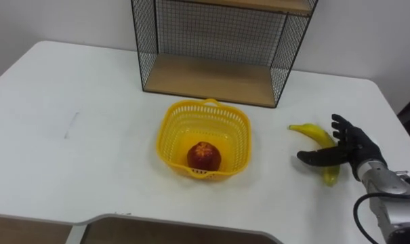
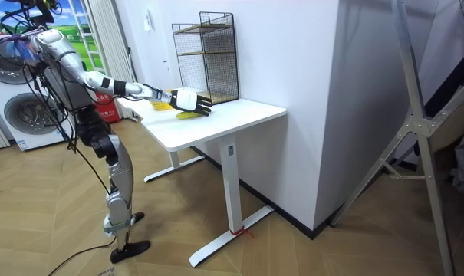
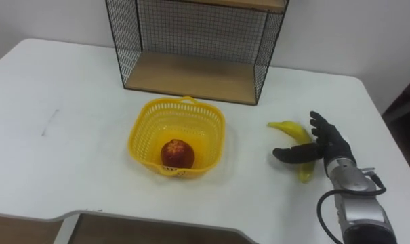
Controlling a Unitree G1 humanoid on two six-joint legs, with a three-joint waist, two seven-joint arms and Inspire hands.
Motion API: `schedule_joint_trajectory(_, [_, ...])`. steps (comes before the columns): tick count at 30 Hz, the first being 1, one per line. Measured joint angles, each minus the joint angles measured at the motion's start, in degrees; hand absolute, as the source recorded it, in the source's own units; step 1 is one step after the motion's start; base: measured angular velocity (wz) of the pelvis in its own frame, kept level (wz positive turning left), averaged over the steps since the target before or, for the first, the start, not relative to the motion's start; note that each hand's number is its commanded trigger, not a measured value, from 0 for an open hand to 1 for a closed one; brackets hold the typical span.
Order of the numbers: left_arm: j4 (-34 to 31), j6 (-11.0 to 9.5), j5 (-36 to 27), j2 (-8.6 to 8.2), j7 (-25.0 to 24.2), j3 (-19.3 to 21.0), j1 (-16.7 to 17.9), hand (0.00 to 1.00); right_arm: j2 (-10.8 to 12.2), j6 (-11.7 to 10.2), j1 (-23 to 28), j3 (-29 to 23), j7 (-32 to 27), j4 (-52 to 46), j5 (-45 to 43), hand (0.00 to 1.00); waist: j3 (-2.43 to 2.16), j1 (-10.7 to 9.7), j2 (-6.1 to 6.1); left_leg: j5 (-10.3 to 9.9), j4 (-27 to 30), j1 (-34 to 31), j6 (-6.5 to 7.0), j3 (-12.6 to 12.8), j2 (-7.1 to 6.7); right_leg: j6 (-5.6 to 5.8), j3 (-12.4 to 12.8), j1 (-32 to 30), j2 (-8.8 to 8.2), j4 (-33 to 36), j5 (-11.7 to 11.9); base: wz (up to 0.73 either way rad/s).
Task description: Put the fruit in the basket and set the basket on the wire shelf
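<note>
**Right hand open over the banana, one fruit in the basket**

A yellow basket (image 1: 167,135) sits near the middle of the white table (image 1: 89,122), upright, with its mouth facing up. A red fruit (image 1: 204,156) lies in it, toward the front wall. The wire shelf (image 1: 211,78) stands at the back of the table, just behind the basket and apart from it. Its lower wooden board is bare.

The banana (image 1: 312,131) lies on the table to the right of the basket, well clear of it. Its stem end points toward the basket and its body curves down toward the front edge.

The right hand (image 1: 357,146) comes in from the lower right and is spread above the banana's middle. Its fingers are straight and fanned, pointing toward the back of the table. The thumb reaches out to the left across the banana, so the fruit passes beneath the gap between thumb and fingers. Nothing is curled round the banana, and the hand grips nothing. Whether the palm touches the fruit cannot be told.

In the room view the robot stands upright at the table's front side, on the room view's left. Its right arm is stretched out level over the tabletop, with the hand just over the banana.
</note>
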Motion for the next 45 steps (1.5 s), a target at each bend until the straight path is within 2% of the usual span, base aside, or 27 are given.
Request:
schedule_joint_trajectory(12, [1.8,0.0,0.0,0.12,0.0,-0.1,-1.2,0.0,0.0,-0.1,0.0,1.1,0.1,0.2,-7.1,0.0,0.0,0.2,-0.16,0.0,-0.3,0.1,0.0,-0.4,0.04,-0.02,-0.4,0.0,0.0,0.6,0.0,0.0])
schedule_joint_trajectory(14, [2.0,0.0,0.0,0.23,-0.1,-0.1,-1.1,0.0,0.0,-0.1,0.0,1.2,0.0,0.7,-8.3,0.0,0.19,0.2,-0.13,0.0,-0.2,0.2,0.0,-0.6,0.05,-0.02,-0.7,0.0,-0.03,1.1,0.0,0.05])
schedule_joint_trajectory(18, [2.1,0.0,0.0,0.74,-0.1,-0.1,-1.2,0.0,0.0,-0.3,-0.1,1.2,-0.4,2.2,-8.5,0.0,0.44,1.3,-0.89,0.0,-0.1,0.1,0.01,-0.6,0.08,-0.02,-0.8,0.0,-0.04,1.1,0.0,0.01])
schedule_joint_trajectory(31, [1.8,0.0,-0.1,0.93,0.0,0.0,-1.2,0.0,0.0,-0.7,-0.1,1.2,-0.9,3.2,-10.9,0.0,0.34,1.4,-0.68,0.0,0.0,0.1,0.02,-0.6,0.05,-0.01,-0.7,0.1,-0.03,1.1,0.0,0.0])
schedule_joint_trajectory(32, [1.8,0.0,-0.1,0.94,0.0,0.0,-1.2,0.0,0.0,-0.7,-0.1,1.2,-0.9,3.2,-11.0,0.62,0.32,1.4,-0.65,0.0,0.0,0.1,0.02,-0.6,0.05,-0.01,-0.6,0.1,-0.03,1.1,0.0,0.0])
schedule_joint_trajectory(33, [1.8,0.0,-0.1,0.95,0.0,0.0,-1.2,0.0,0.0,-0.8,-0.1,1.2,-0.9,3.2,-11.3,1.0,0.27,1.4,-0.57,0.0,0.0,0.1,0.02,-0.6,0.05,-0.01,-0.6,0.1,-0.03,1.1,0.0,0.0])
schedule_joint_trajectory(40, [1.7,0.0,0.0,0.97,-0.1,0.0,-1.2,0.0,-0.4,-1.3,-0.1,0.9,-4.0,3.3,-16.5,1.0,-0.15,1.5,0.03,0.0,0.0,0.2,0.02,-0.6,0.05,-0.01,-0.7,0.1,-0.02,1.1,0.0,0.0])
schedule_joint_trajectory(45, [1.2,0.0,0.0,1.05,-0.1,0.0,-1.1,0.0,-1.8,-1.1,0.0,0.9,-4.6,3.4,-19.0,1.0,-0.13,1.5,0.01,0.0,-0.1,0.3,0.01,-0.6,0.06,-0.01,-0.8,0.2,0.0,1.1,0.0,0.0])
